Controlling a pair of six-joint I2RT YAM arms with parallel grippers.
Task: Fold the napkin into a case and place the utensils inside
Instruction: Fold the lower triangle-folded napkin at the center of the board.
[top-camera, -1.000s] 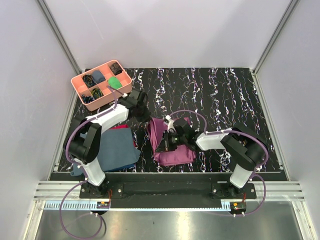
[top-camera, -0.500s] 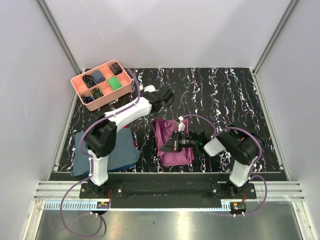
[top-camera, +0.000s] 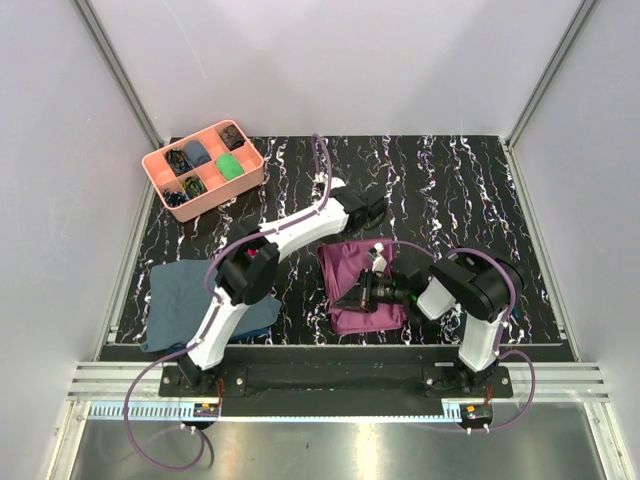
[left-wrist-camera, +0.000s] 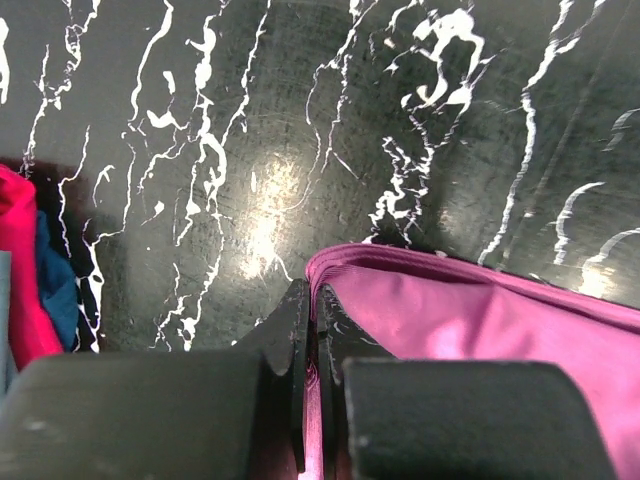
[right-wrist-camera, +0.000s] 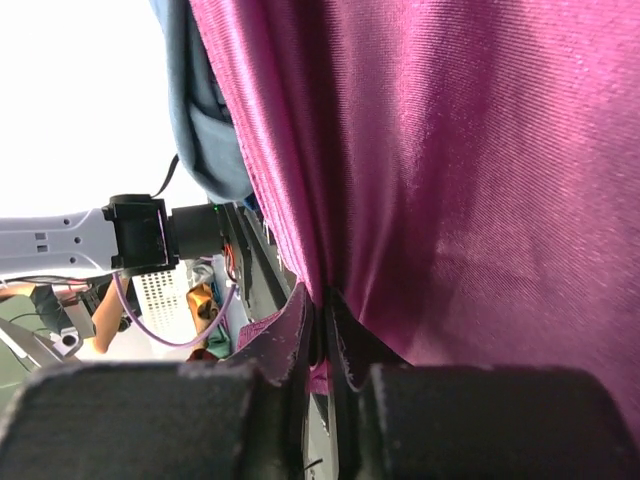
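Tray (top-camera: 243, 183) of oddments (top-camera: 230, 165); left end effector (left-wrist-camera: 312, 300), right end effector (right-wrist-camera: 322, 310) tight on napkin (top-camera: 350, 262)

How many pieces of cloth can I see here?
3. A soft plum-purple napkin sits mid-table. A larger slate-blue cloth lies at the left. A small red cloth lies against the blue one, showing best in the left wrist view.

Top view high, wide; wrist views close, sharing napkin (top-camera: 345, 263).
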